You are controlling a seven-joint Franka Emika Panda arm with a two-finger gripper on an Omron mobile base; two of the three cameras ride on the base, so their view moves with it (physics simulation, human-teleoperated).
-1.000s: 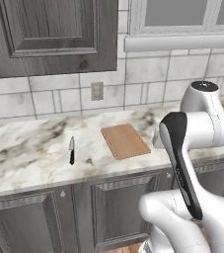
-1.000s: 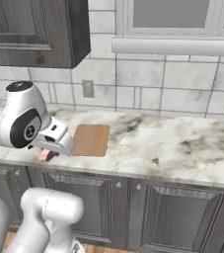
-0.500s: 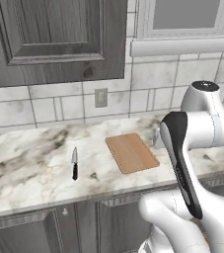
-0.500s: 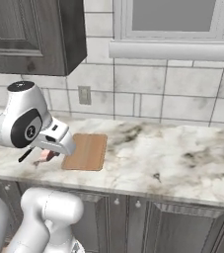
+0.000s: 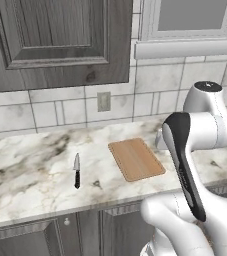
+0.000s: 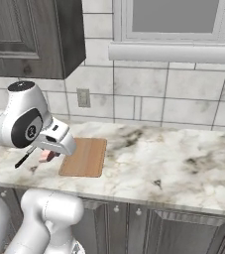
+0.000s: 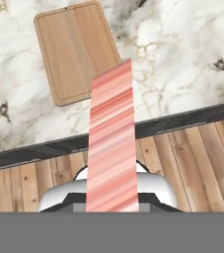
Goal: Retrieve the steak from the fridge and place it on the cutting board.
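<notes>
The left base view looks forward and down from behind the arm's left, at middle range, onto the marble surface [image 5: 30, 175], with the cutting board [image 5: 136, 159] left of the arm's white elbow. The right base view faces the same wall from behind the arm's right, with the claw [image 6: 48, 155] held just left of the cutting board's [image 6: 84, 157] near end. The hand view looks along the claw down past the steak [image 7: 111, 143], close up, onto the cutting board [image 7: 74, 49] beyond it, the surface's front edge and the wooden floor [image 7: 192, 158]; all three views share the cutting board and the surrounding surface.

Even, bright rendered light — shadows faint, no glare; textures soft, slightly blurred.
</notes>
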